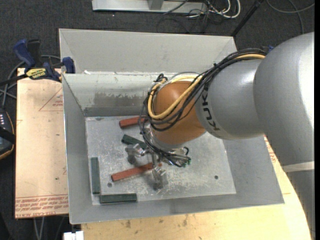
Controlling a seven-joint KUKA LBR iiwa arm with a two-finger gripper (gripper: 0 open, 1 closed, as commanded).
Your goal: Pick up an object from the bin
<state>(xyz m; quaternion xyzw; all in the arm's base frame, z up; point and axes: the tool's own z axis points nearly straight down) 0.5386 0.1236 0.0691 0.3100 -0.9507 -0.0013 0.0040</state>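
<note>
My gripper (147, 167) is low over the middle of the bin floor, under the orange cover. Its two grey fingers stand apart, one at the upper left (134, 155) and one at the lower right (159, 178). A red-brown bar (127, 174) lies flat on the floor, and its right end reaches into the gap between the fingers. I cannot tell whether the fingers touch it. A dark green bar (132, 140) lies just behind the upper-left finger, partly hidden by the cover.
A second red-brown bar (129, 122) lies near the back wall. One dark green bar (95, 175) lies along the left wall and another (118, 198) along the front edge. The arm covers the bin's right side.
</note>
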